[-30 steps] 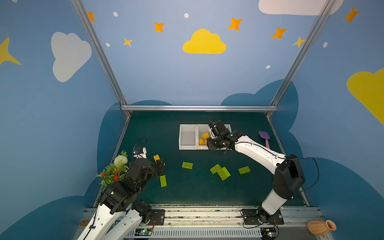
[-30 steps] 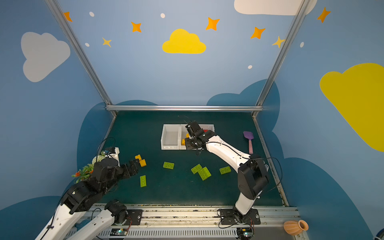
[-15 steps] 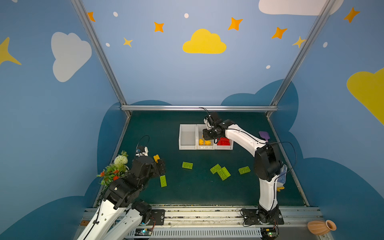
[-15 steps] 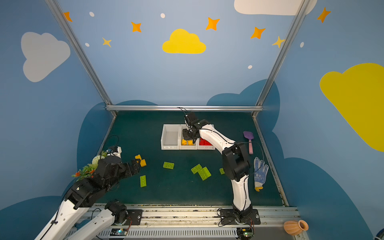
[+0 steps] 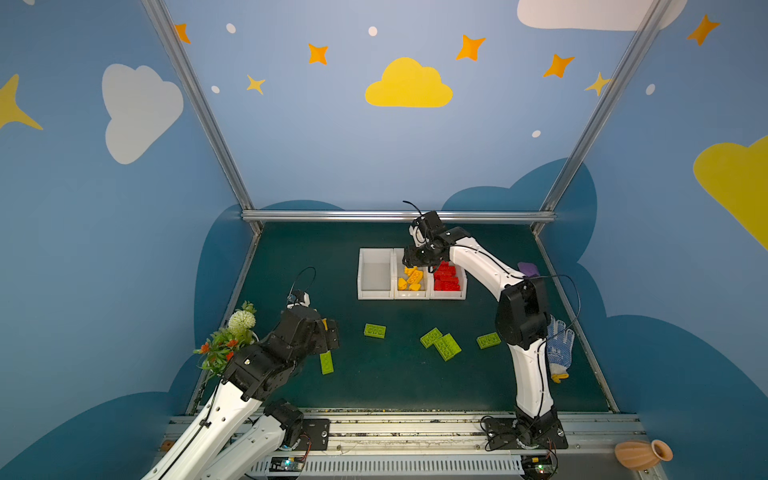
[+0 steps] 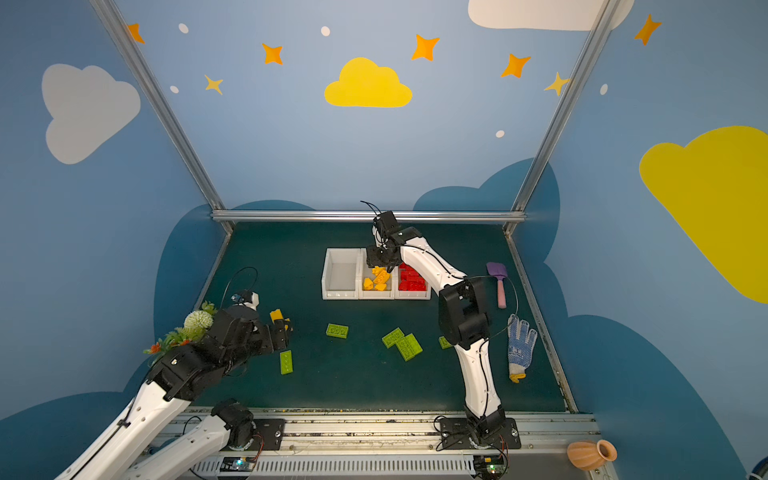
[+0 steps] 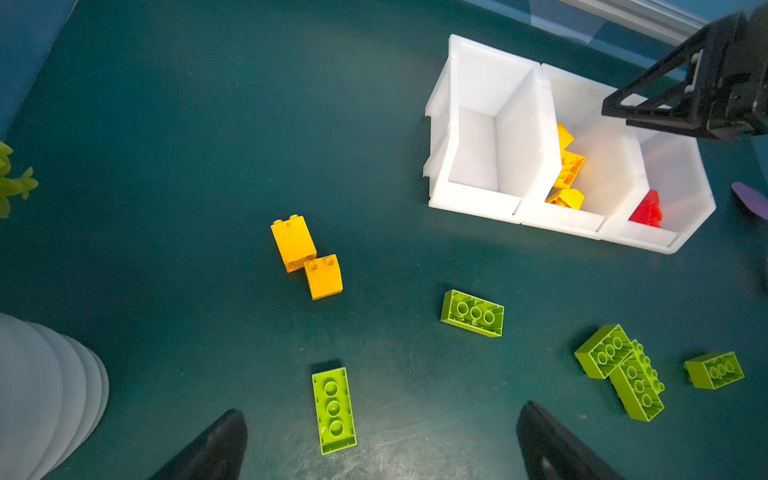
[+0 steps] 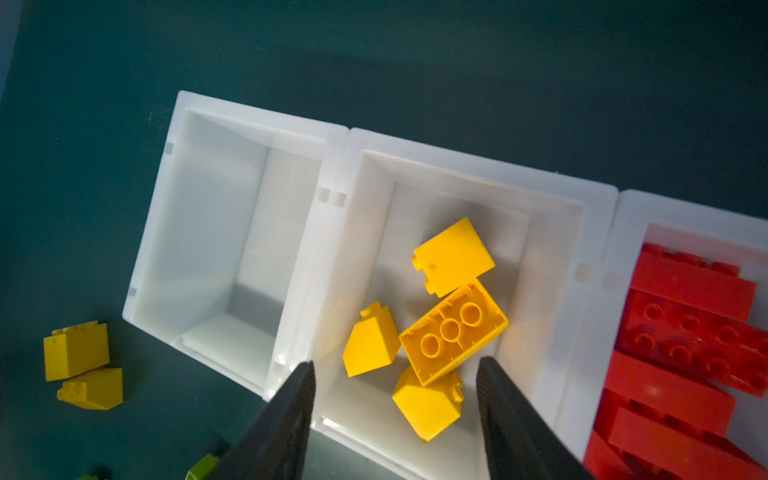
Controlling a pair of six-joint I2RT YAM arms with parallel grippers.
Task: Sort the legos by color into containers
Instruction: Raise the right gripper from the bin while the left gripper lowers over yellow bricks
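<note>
The right gripper (image 8: pixel 395 363) is hovering over the middle bin (image 5: pixel 411 296) of three white bins that are standing in a row at the upper centre of the mat (image 5: pixel 374 386) in both top views. Its jaws are standing apart with nothing between them. Four yellow bricks (image 8: pixel 453 332) are lying loose in the bin beneath. The right-hand bin (image 5: pixel 448 296) is holding red bricks (image 5: pixel 446 280), and the left-hand bin (image 5: pixel 376 296) is touching the middle one on its other side.

The left gripper (image 7: pixel 382 411) is hanging over the lower left of the mat with its jaws spread wide, gripping nothing. In the left wrist view a green brick (image 7: pixel 334 409) is showing between the two fingers, lying flat on the mat and apart from both. Two loose yellow bricks (image 7: pixel 293 243) are sitting against each other a little nearer the bins. Five more green bricks are lying across the lower centre of the mat: a single brick (image 7: pixel 472 313), a touching group of three and a last brick (image 7: pixel 714 370) near the right arm.
</note>
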